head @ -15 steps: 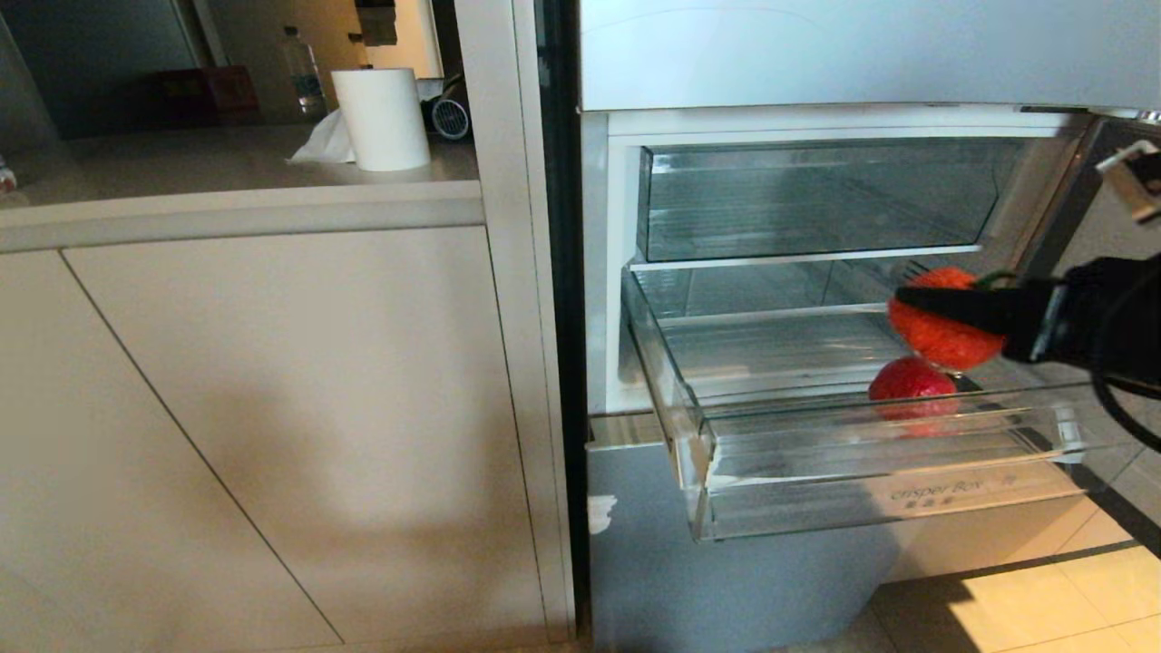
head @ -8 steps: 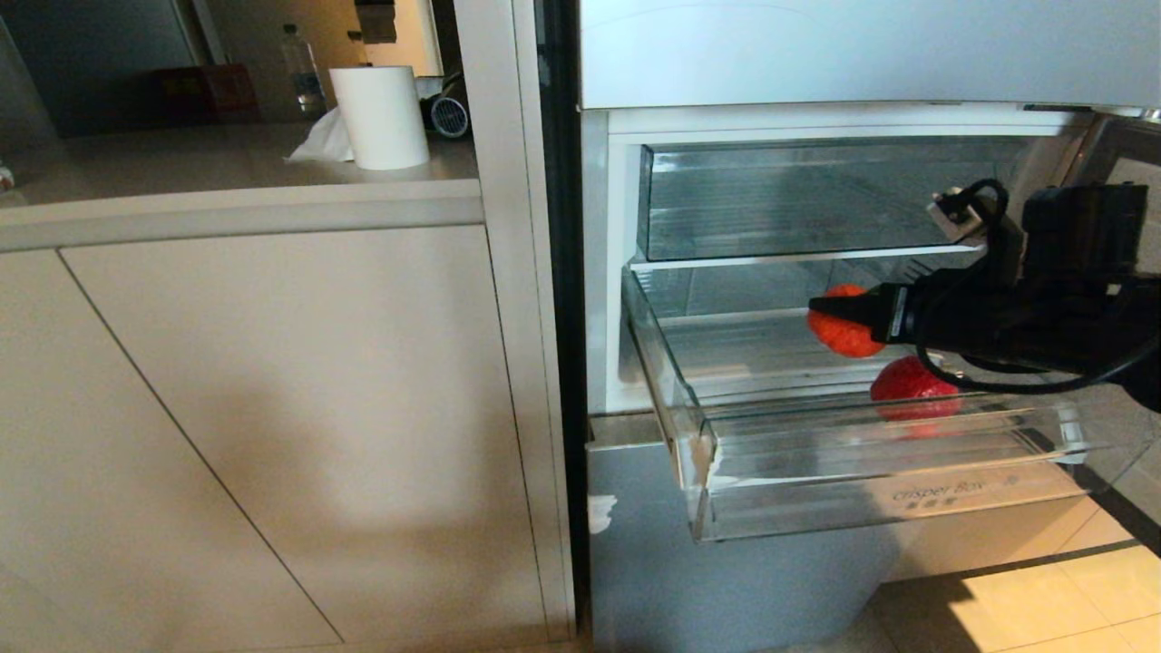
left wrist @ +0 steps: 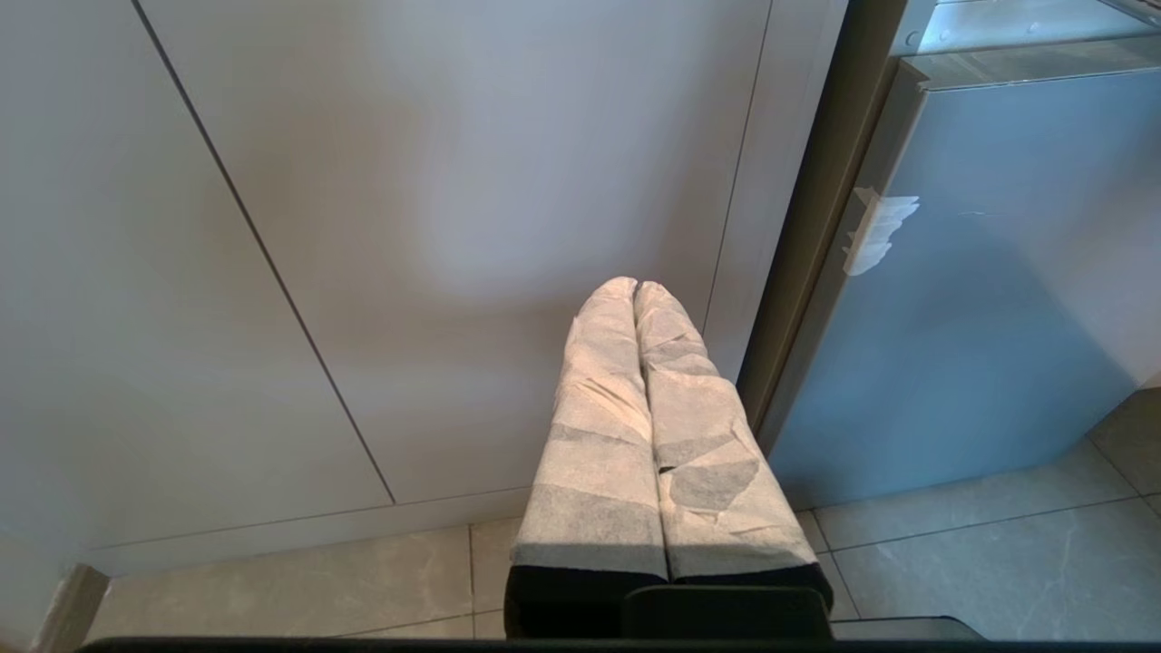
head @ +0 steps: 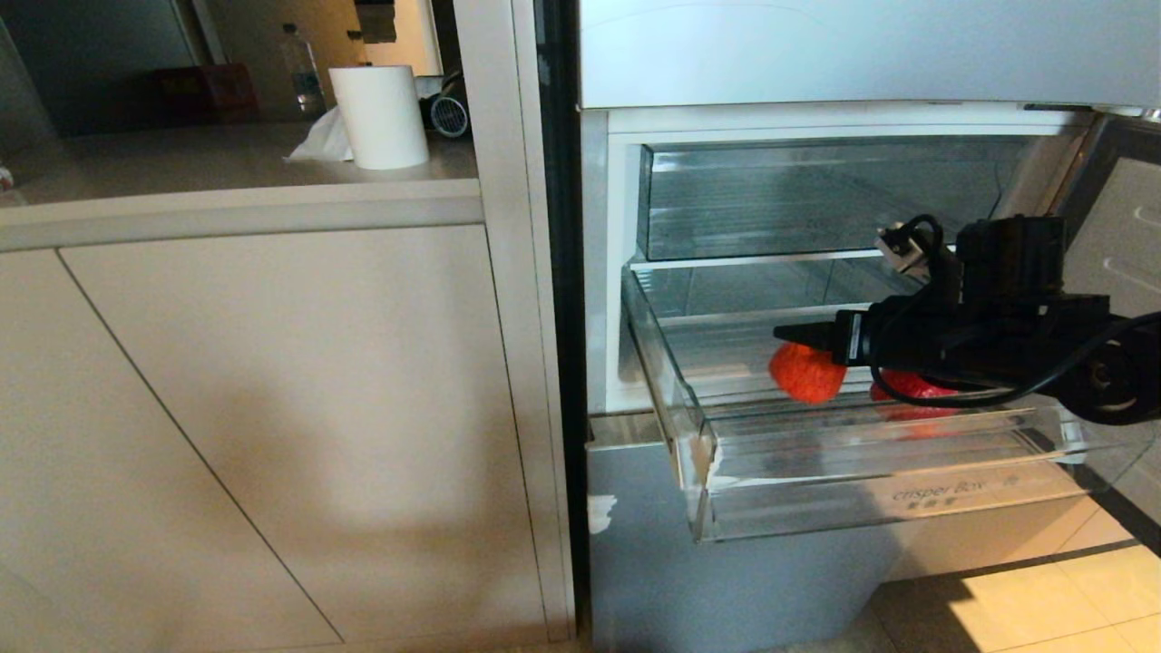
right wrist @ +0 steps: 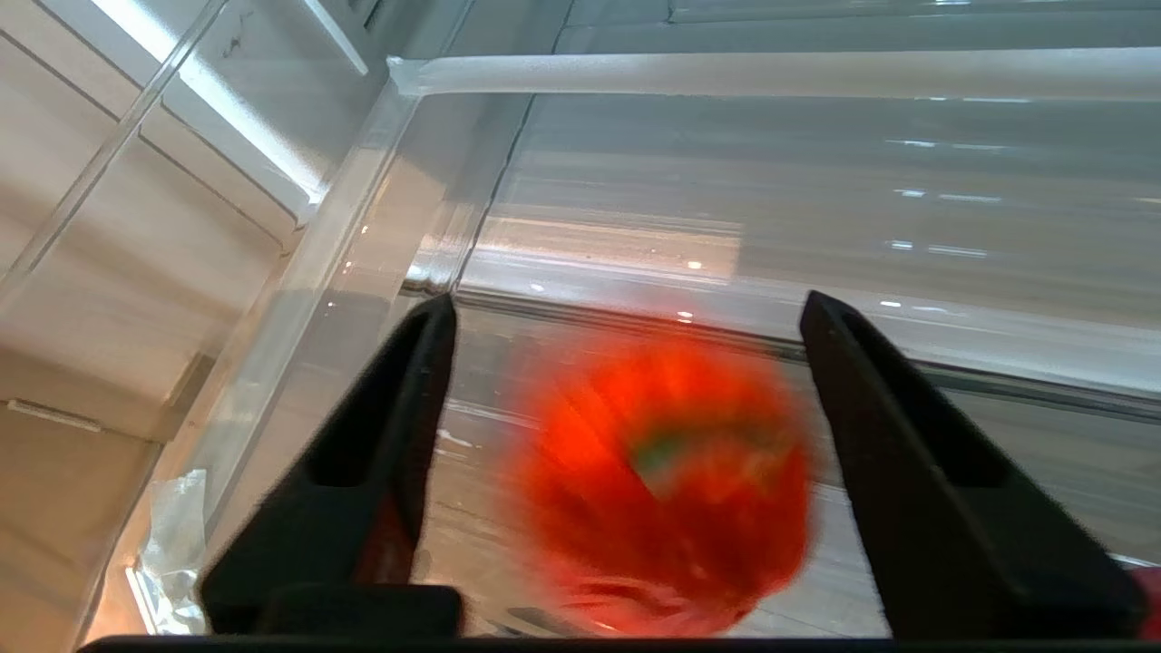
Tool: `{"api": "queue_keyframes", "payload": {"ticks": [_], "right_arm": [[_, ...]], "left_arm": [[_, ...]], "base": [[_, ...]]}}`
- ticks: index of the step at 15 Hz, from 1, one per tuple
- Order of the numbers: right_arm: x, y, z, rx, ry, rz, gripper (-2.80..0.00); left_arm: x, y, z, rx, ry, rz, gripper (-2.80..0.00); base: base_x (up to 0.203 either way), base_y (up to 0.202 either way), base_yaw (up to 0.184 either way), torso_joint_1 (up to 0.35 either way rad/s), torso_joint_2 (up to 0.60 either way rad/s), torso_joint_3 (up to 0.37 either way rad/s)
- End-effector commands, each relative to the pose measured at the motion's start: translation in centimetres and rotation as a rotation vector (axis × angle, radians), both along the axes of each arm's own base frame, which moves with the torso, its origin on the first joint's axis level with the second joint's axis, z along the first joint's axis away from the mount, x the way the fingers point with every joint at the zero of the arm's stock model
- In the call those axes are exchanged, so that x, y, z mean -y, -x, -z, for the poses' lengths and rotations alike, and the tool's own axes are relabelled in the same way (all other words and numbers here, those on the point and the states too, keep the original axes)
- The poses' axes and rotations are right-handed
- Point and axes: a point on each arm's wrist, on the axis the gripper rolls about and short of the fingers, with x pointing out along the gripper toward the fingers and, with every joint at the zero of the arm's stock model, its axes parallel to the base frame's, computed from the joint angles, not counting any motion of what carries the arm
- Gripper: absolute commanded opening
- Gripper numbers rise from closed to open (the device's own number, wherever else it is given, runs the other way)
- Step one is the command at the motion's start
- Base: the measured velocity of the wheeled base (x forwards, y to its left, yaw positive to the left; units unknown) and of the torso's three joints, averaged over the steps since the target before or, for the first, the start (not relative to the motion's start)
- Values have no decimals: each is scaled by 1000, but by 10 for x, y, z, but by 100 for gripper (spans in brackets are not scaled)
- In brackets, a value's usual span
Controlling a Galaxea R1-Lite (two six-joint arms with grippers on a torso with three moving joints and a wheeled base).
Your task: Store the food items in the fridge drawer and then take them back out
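Note:
The fridge drawer (head: 889,494), shallow and clear with a white-edged front, stands pulled out. My right gripper (head: 798,334) reaches into it from the right, level, above its floor. In the right wrist view the right gripper (right wrist: 626,302) is open, and the orange-red fruit (right wrist: 667,481) is blurred between the fingers with a gap on each side. From the head, that orange-red fruit (head: 805,374) is falling just under the fingertips, not yet on the drawer floor. The red fruit (head: 907,388) lies in the drawer behind my arm, partly hidden. My left gripper (left wrist: 635,288) is shut, parked facing the cabinet.
A taller clear drawer (head: 816,195) sits pushed in above the open one. Beige cabinet doors (head: 299,408) fill the left, with a counter holding a paper roll (head: 379,116). The grey lower fridge panel (head: 726,580) and tiled floor (head: 1043,599) lie below.
My right arm has swung left and down into the drawer with the orange-red fruit. Its fingers have spread, and the fruit is now falling free below them.

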Motion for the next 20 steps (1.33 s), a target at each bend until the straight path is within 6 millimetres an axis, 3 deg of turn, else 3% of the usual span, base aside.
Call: {"api": "queue_keyframes", "payload": {"ticks": [1,3,6,7,9,13,15,17,20], "right_arm": [[-1,0,-2,8,1,9,0],[-1,4,-8,24,1,17,0],[2,24,-32,88,-10,19,0],[5,38,-44,121,-14,26,-280],[12,78,-69,204,-22,52,-280],[26,160,-69,248,-24,81,-280],[32,198,-59,245,-22,90,-280],[37,230,-35,119,3,93,-280],[38,239,-5,-173,61,93,-280]], "left_arm": [[0,0,0,0,0,0,-280],[0,0,0,0,0,0,-280],[0,0,0,0,0,0,-280],[0,0,0,0,0,1,-280],[0,0,0,0,0,0,-280],[0,0,0,0,0,1,-280],[0,0,0,0,0,-1,-280],[0,0,0,0,0,0,-280],[0,0,0,0,0,0,-280]], "base": [[0,0,0,0,0,0],[0,0,0,0,0,0],[0,0,0,0,0,0],[0,0,0,0,0,0],[0,0,0,0,0,0],[0,0,0,0,0,0],[0,0,0,0,0,0],[0,0,0,0,0,0],[0,0,0,0,0,0]]}}
